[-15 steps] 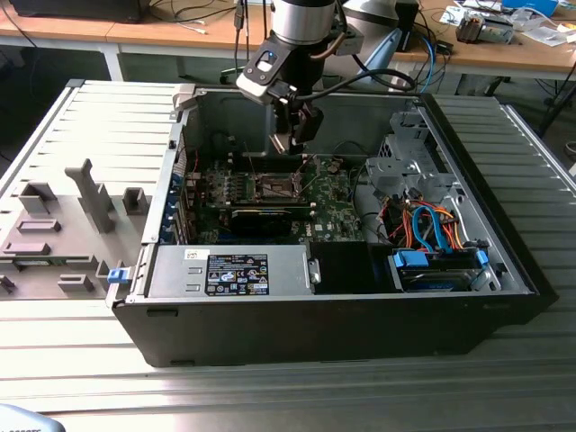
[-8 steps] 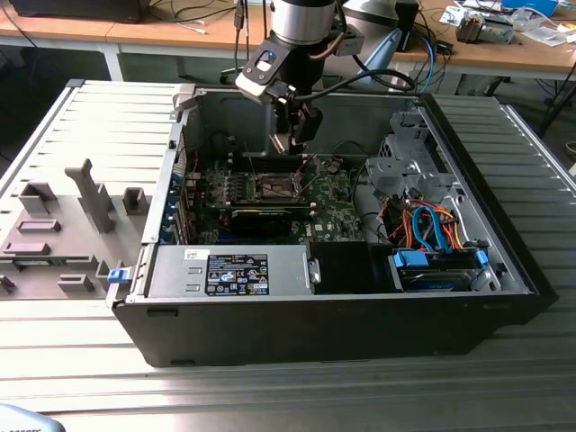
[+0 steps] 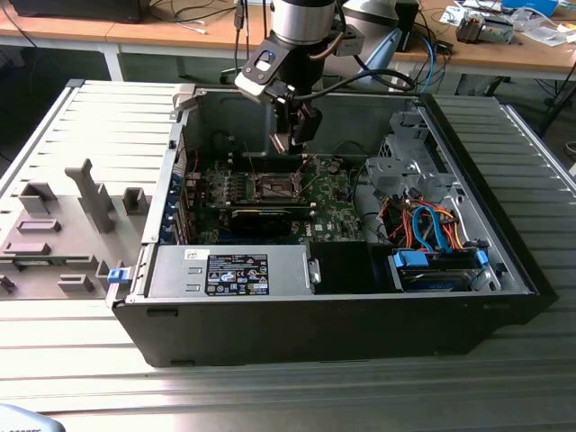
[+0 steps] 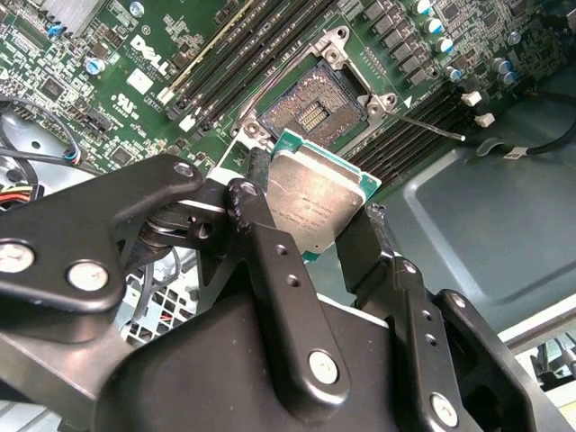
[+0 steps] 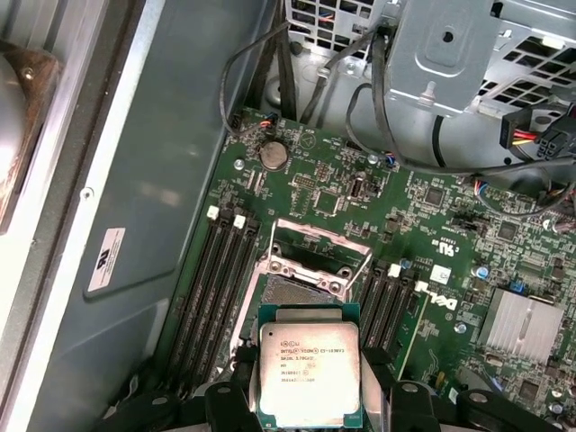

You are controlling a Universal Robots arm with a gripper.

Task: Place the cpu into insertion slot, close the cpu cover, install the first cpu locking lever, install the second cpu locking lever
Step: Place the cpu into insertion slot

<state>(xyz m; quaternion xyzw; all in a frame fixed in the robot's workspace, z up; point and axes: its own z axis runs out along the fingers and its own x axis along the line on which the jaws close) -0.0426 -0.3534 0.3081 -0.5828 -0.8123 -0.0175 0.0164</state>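
My gripper (image 3: 293,137) hangs inside the open computer case, shut on the cpu (image 4: 317,200), a silver-faced square chip with a green edge. Both wrist views show the black fingers (image 4: 259,184) pressing on two opposite edges of the cpu (image 5: 310,364). The chip is held in the air a little above the insertion slot (image 4: 310,112), tilted and apart from it. The insertion slot (image 5: 301,290) lies bare with its dark centre showing on the green board (image 3: 335,205). The cpu cover (image 5: 317,238) stands raised at the slot's far side. A thin lever rod (image 4: 430,126) sticks out beside the slot.
Memory slots (image 5: 216,279) flank the socket on both sides. A long black card (image 3: 261,219), a power supply (image 3: 229,270), a metal drive cage (image 3: 405,162) and coloured cables (image 3: 432,225) crowd the case. A heatsink (image 5: 526,324) sits on the board. A grey fixture (image 3: 63,225) lies outside, at the exterior view's left.
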